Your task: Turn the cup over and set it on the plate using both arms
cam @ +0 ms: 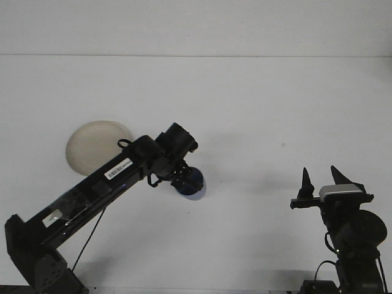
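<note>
One cup, blue, clamped in your left gripper, sits between plate and table centre. Plate bare, placement left to do. Flip state unclear. Your right gripper idles, fingers spread, empty.

Plate far left on table, cup to its right, right claw far right

Bare white lab tabletop
</note>
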`<state>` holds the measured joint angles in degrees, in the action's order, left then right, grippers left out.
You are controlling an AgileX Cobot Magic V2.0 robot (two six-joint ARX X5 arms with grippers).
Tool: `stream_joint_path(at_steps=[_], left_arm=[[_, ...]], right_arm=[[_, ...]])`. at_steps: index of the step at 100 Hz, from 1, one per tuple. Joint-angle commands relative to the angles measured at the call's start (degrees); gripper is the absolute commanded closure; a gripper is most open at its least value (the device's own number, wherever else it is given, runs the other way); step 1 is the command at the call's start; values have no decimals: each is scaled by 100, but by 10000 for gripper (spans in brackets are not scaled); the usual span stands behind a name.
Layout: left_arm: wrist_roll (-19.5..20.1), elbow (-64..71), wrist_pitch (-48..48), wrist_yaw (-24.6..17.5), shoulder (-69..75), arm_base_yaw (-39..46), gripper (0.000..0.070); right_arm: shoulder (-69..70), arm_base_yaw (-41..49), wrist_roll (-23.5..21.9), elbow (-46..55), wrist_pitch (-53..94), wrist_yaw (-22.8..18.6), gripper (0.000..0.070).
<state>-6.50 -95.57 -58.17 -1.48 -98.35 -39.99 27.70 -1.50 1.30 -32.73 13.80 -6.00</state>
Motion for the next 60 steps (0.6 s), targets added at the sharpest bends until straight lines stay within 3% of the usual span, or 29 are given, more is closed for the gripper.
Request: stream_joint_path(at_steps=[1,21,60], left_arm=[[188,-310,-164,254,81,186,696],[286,-719,-520,1008,186,1325,696],[350,-719,-299,1012,94,3648,696]], right_arm=[[-2,2,42,-79,-74,7,231],[-2,2,42,-79,-74,7,231],[-2,2,42,-79,-76,7,231]])
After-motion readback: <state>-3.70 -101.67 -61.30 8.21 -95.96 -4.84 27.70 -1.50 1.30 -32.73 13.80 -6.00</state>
